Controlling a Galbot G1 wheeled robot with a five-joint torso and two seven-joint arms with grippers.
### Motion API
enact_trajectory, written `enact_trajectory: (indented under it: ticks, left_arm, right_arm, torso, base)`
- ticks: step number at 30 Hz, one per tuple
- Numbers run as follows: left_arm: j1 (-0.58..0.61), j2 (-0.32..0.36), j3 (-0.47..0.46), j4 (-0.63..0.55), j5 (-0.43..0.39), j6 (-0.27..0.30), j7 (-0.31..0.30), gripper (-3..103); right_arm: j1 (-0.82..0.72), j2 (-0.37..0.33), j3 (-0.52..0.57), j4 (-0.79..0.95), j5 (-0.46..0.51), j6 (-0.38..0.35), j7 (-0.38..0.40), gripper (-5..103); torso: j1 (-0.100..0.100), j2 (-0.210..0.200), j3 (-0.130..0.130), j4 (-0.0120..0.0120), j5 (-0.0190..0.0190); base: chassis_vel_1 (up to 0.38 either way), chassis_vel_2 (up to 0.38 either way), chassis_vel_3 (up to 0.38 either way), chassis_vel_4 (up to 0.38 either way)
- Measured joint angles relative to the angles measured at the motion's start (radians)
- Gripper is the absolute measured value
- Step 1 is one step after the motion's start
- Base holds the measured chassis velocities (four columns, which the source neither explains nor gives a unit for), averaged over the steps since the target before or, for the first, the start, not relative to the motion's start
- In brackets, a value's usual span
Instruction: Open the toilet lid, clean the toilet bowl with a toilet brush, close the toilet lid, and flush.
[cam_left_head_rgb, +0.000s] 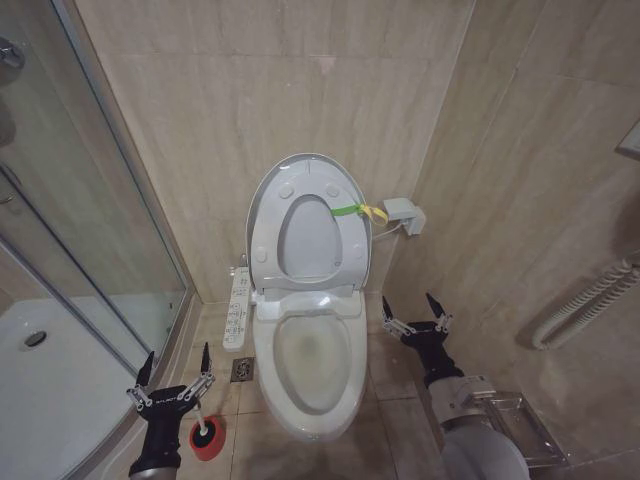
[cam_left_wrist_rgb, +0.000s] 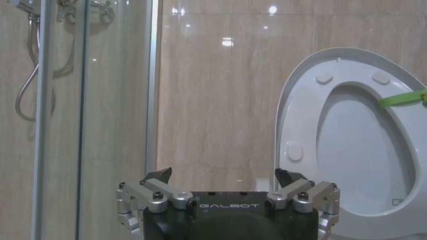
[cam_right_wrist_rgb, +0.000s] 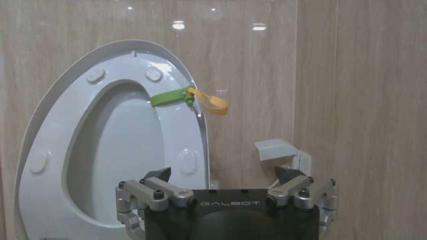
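The toilet lid (cam_left_head_rgb: 300, 205) stands upright against the tiled wall, its underside with the round bumpers facing me, and a green-yellow strap (cam_left_head_rgb: 358, 211) hangs at its edge on my right. The seat is raised with it. Below, the toilet bowl (cam_left_head_rgb: 308, 368) lies open, with brownish stains inside. The toilet brush (cam_left_head_rgb: 205, 432) stands in its red holder on the floor, to my left of the bowl and near the shower tray (cam_left_head_rgb: 45, 375).

My left pincer (cam_left_head_rgb: 176, 362) hangs just above the brush, fingers spread wide and holding nothing. My right pincer (cam_left_head_rgb: 411, 308) hovers to my right of the bowl, beside its rim, also wide apart and empty. A control panel (cam_left_head_rgb: 238, 308) runs along the bowl's left side.
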Motion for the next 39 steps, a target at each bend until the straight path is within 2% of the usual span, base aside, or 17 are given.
enact_trajectory:
  ticks: [39]
  left_arm:
    - [-0.001, 0.0, 0.001, 0.001, 0.005, 0.001, 0.002, 100]
  right_arm:
    - [0.0, 0.0, 0.0, 0.0, 0.0, 0.0, 0.0, 100]
  torso:
    - [0.0, 0.0, 0.0, 0.0, 0.0]
  base:
    - [0.0, 0.0, 0.0, 0.0]
